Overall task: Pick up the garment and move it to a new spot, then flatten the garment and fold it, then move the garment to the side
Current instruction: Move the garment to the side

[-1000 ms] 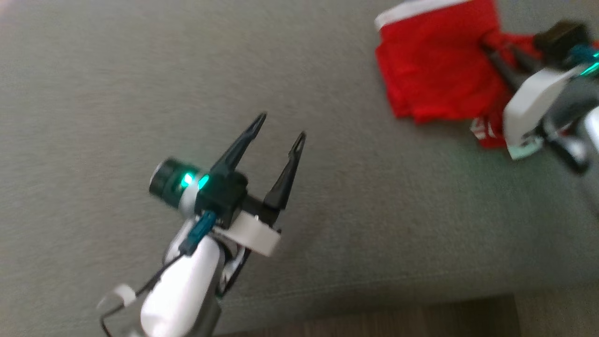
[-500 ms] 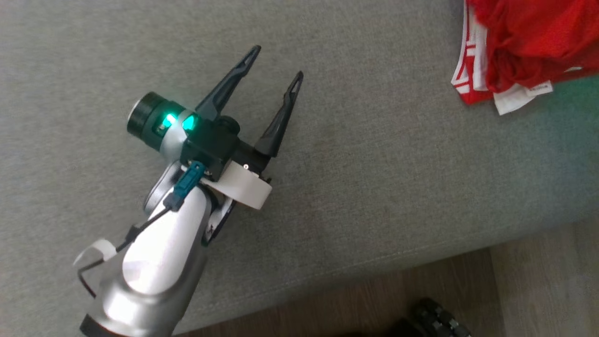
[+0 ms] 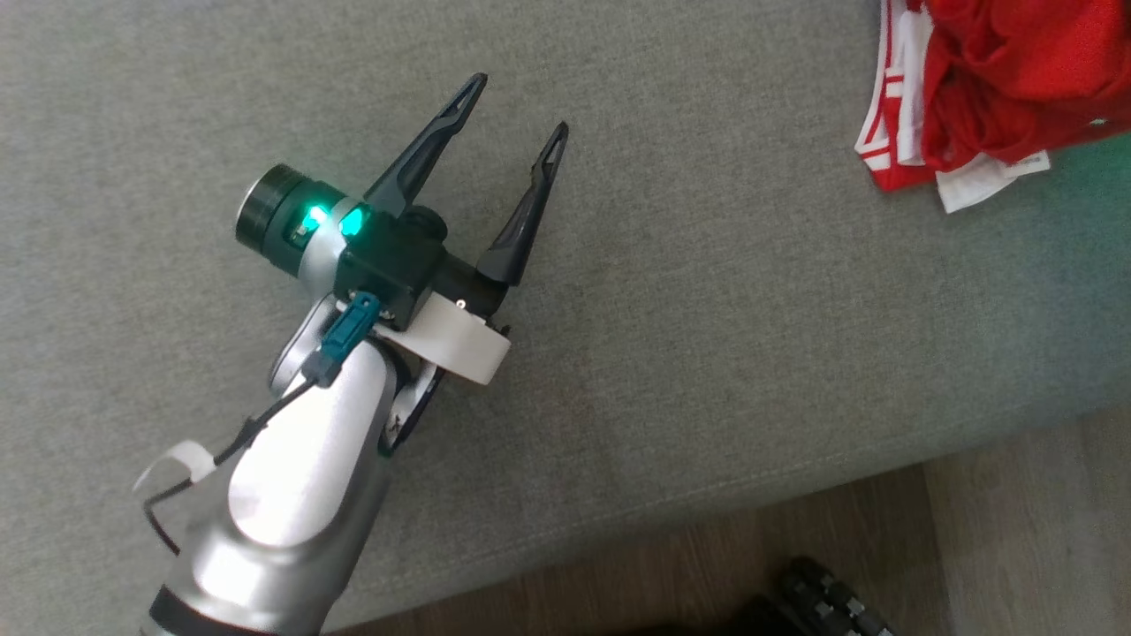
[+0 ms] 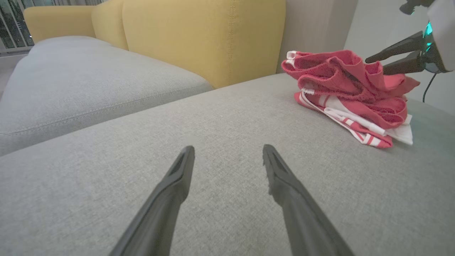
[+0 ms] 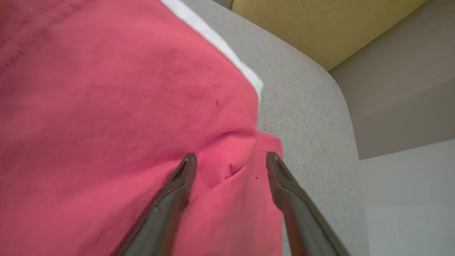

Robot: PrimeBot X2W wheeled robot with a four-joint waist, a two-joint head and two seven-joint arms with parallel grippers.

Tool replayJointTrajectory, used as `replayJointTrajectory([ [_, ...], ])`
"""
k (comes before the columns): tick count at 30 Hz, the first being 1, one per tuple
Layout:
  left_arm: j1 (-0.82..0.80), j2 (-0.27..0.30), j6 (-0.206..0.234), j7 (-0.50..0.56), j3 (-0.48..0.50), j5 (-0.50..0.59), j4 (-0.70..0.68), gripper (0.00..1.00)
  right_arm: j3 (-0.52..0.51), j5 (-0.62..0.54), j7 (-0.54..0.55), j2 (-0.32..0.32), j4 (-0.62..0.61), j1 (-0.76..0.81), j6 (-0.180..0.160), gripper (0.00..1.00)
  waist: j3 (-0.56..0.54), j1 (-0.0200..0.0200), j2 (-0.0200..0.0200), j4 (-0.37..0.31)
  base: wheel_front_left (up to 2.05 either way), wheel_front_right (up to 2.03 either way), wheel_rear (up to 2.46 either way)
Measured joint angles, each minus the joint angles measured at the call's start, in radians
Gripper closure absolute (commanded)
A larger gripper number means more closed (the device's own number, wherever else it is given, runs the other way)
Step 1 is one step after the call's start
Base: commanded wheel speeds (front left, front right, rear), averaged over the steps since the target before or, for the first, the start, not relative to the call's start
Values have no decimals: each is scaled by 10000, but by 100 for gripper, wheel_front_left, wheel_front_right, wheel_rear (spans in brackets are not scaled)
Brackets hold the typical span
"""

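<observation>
Presently counting one garment [image 3: 990, 88], red with white trim, crumpled in a heap at the right end of the grey cushion [image 3: 707, 353]. Counting two grippers. Left gripper [image 3: 519, 104]: over the cushion's bare middle, well apart from the garment, two fingers spread, holding nothing. Right gripper [image 5: 231, 155]: close over the garment at the cushion's right end, two fingers apart, clamping nothing. Two yellow backrests [image 4: 199, 35] behind the cushion.
</observation>
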Motion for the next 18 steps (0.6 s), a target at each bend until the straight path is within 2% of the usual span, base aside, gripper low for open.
replayJointTrajectory([
  [5,103,-48,94,0,33,-79,15,0,-489,-257,378,393,-234,378,0,0,-472,-1,0,79,0,0,0],
  [11,831,-150,355,0,359,-374,10,0,-779,-451,343,940,-995,768,0,0,-1311,-1,0,241,0,0,0],
  [18,1837,-311,623,0,1012,-692,-226,0,-765,-130,-863,2146,-1741,1578,0,0,-2491,-1,0,601,0,0,0],
])
